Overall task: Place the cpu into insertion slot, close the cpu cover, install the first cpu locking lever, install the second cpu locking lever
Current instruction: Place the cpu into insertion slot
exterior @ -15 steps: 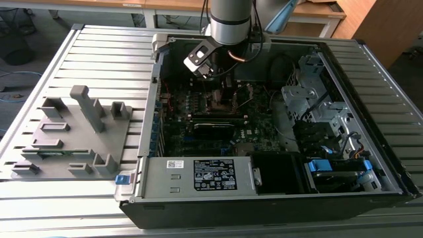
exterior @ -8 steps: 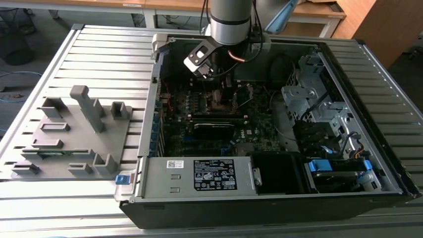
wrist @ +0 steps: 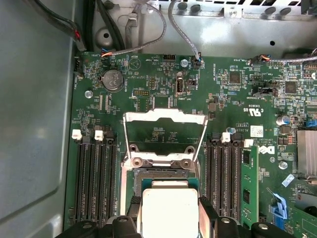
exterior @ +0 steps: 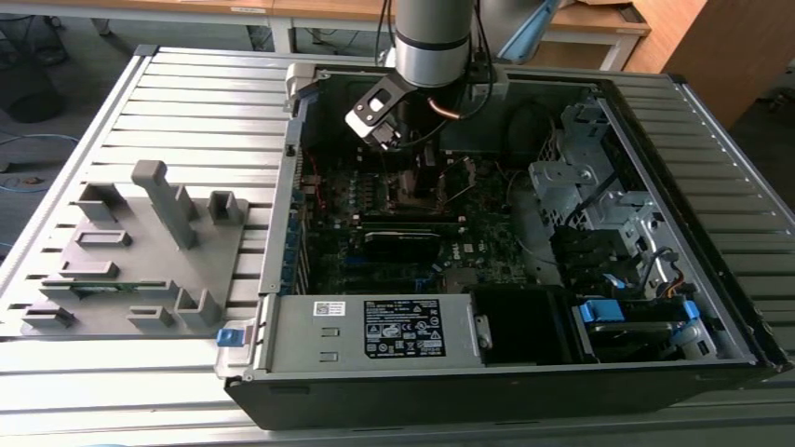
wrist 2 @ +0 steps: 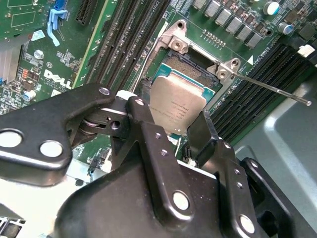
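The cpu (wrist 2: 178, 104) is a flat square chip with a dull silver top, and my gripper (wrist 2: 171, 113) is shut on it, one black finger on each of two opposite edges. The chip hangs just above the insertion slot (wrist 2: 190, 62), whose dark centre and silvery rim lie partly uncovered beside it. In the first wrist view the cpu (wrist: 170, 210) sits in my gripper (wrist: 170, 215) over the insertion slot (wrist: 158, 174). The cpu cover (wrist: 163, 116) stands swung open beyond the socket. A thin locking lever (wrist 2: 272, 89) juts out free. In the exterior view my gripper (exterior: 416, 160) is down inside the computer case.
Long black memory slots (wrist: 96, 178) flank the socket on both sides, one holding a module (wrist: 246, 183). The open case wall (exterior: 293, 168) surrounds the motherboard. A power supply (exterior: 372, 331) and drive cage (exterior: 584, 186) fill the case. A grey fixture (exterior: 137, 251) lies at the exterior view's left.
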Available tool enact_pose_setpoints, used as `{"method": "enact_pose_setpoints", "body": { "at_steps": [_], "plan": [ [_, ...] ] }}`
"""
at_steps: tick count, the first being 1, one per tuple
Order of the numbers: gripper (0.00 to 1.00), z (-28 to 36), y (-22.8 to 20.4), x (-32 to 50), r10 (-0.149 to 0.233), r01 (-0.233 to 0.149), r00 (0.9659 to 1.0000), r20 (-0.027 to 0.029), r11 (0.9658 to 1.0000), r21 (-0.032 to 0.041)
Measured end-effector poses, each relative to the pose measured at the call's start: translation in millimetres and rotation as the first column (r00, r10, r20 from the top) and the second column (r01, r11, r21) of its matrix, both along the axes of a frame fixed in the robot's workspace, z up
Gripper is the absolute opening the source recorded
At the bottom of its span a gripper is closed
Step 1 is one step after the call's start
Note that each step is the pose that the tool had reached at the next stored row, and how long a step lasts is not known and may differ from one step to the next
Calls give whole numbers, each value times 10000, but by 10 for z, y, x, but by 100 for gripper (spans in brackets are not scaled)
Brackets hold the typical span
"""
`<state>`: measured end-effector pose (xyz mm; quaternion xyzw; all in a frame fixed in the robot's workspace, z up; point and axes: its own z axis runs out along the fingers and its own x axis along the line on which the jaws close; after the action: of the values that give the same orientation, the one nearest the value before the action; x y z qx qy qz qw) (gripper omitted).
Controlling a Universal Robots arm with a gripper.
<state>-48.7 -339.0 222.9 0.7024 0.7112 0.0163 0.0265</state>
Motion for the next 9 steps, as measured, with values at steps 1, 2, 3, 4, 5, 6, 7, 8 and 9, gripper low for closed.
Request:
{"method": "enact_pose_setpoints", "body": {
  "at_steps": [1, 2, 3, 4, 5, 6, 7, 8, 9],
  "plan": [
    [54, -1, 0, 0, 0, 0, 10000, 0, 10000, 1],
    [54, -3, 4, 0, -1, 1, 10000, 3, 10000, 5],
    [54, -4, 13, 0, -1, 1, 10000, 3, 10000, 5],
    [54, -5, 24, 0, 0, 0, 10000, 2, 10000, 4],
    [54, -7, 31, 0, 0, 0, 10000, 2, 10000, 3],
    [54, -12, 34, 0, 0, 0, 10000, 3, 10000, 5],
    [54, -21, 36, 1, 1, -1, 10000, 3, 10000, 5],
    [54, -33, 36, 1, 2, -2, 10000, 2, 10000, 4],
    [54, -47, 36, 0, 1, -1, 10000, 2, 10000, 4]
  ]
}}
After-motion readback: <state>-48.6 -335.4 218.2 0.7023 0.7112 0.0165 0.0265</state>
